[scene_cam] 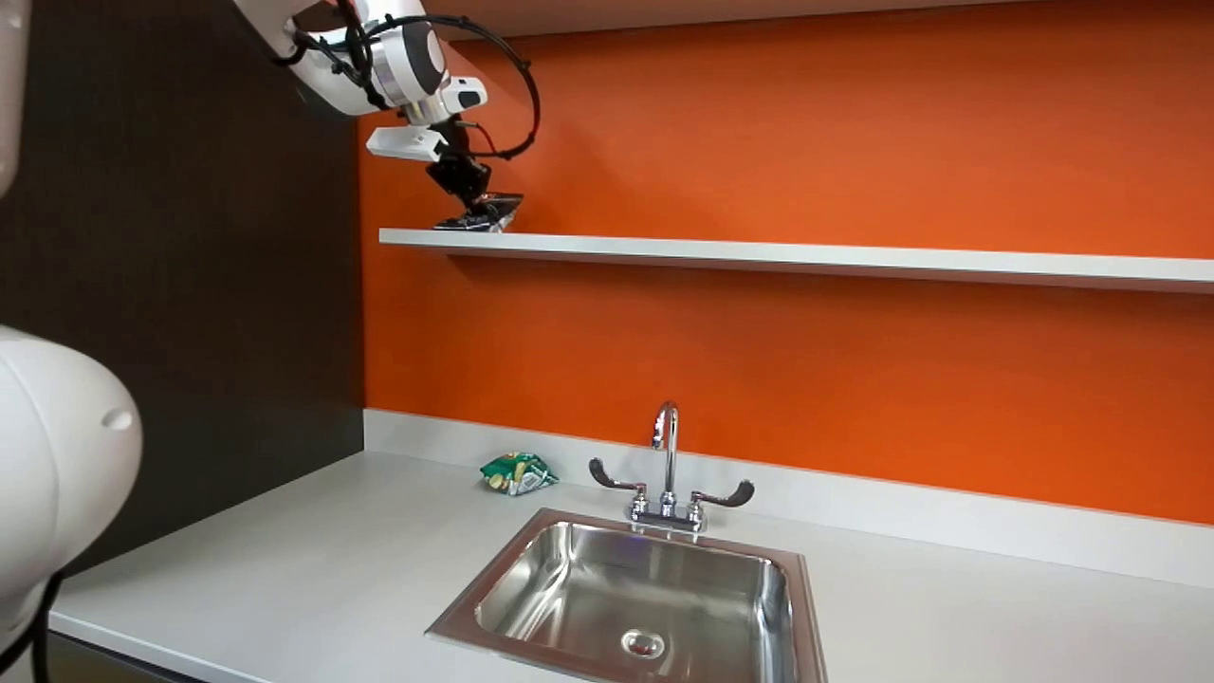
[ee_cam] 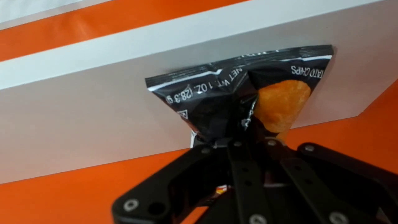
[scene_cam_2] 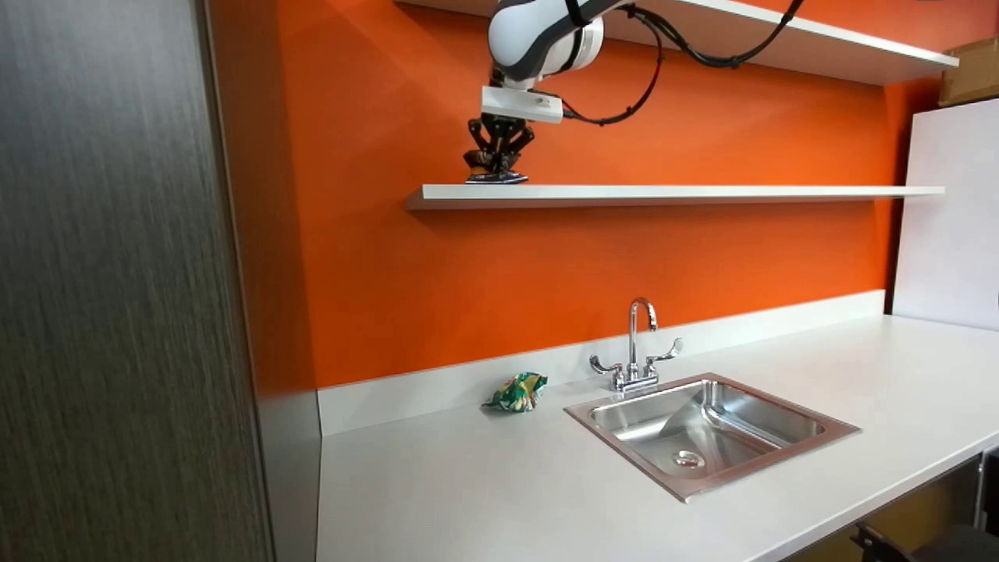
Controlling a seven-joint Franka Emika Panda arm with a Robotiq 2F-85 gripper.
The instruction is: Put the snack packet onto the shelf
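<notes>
Currently, gripper [ee_cam: 250, 133] fingers narrow, pinching the snack packet [ee_cam: 224, 90] across its middle; wrist view: film gathered in folds betw. the fingers, crimped end fanned out beyond them. Fingertips hard to make out, dark against the film. Packet mostly blk, orange chip pic to one side, print incl. "NET WT." and "CHIPS", upside down in that view.

Packet loc.: at the shelf [scene_cam: 759, 252], over its top face, near the L end as seen in both exterior views. Lower side level w/ the shelf's upper edge; looks touching, but can't tell if the shelf bears any wt.

Arm [scene_cam: 398, 71] reaches down from upper L in an exterior view, gripper tilted, blk cable [scene_cam: 537, 104] looped beside the wrist.

Below, on countertop [scene_cam: 285, 560]: green bag [scene_cam: 519, 473], small + crumpled, near the backsplash [scene_cam: 427, 441], approx. betw. corner and faucet [scene_cam: 670, 474]. Steel sink [scene_cam: 500, 569] set into countertop, just in front of faucet. Wall [scene_cam: 806, 379] behind = orange; dk panel [scene_cam: 190, 285] meets it at L.

Upper shelf [scene_cam_2: 866, 66] overhead in an exterior view; cardboard box [scene_cam_2: 972, 70] far R, above white cabinet [scene_cam_2: 948, 211].
</notes>
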